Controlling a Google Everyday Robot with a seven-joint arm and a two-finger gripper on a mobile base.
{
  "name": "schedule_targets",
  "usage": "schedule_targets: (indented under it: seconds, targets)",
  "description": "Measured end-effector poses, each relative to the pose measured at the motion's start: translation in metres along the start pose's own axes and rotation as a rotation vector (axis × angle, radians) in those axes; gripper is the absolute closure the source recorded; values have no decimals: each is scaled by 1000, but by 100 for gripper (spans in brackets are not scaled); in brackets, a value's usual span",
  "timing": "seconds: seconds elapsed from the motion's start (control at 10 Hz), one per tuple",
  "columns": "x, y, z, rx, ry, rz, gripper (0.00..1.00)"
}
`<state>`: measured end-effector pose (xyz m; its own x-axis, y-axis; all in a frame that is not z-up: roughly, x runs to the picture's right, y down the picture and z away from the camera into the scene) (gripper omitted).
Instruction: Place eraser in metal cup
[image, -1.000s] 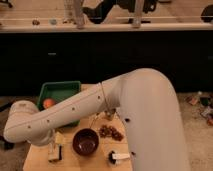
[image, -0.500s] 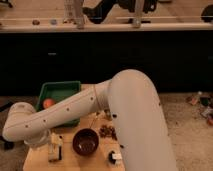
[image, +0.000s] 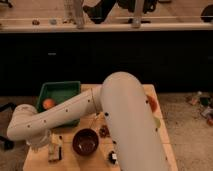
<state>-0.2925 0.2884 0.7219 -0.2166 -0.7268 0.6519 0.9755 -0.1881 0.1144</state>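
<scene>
Camera view: a wooden table seen from above, with my white arm sweeping from lower right round to the front-left corner. The gripper hangs low there, just beside the eraser — a small pale block with a dark edge, lying on the table left of a dark bowl. A green tray holding an orange fruit sits behind. I cannot find the metal cup; the arm may hide it. I judge the grasp is the step in hand — I'd settle squarely across the block's narrow sides before closing. The gripper is not pinching the eraser, but whether it is spread or pressed together, I cannot tell.
</scene>
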Motion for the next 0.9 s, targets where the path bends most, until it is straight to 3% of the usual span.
schedule_targets:
  seconds: [0.3,0.5,0.7,0.9]
  targets:
    - [6,-3,18,-47,2,14,20]
    - [8,-1,22,-46,28,59,20]
    - [14,5,26,-8,51,113,20]
    - [19,9,30,36,46,140,20]
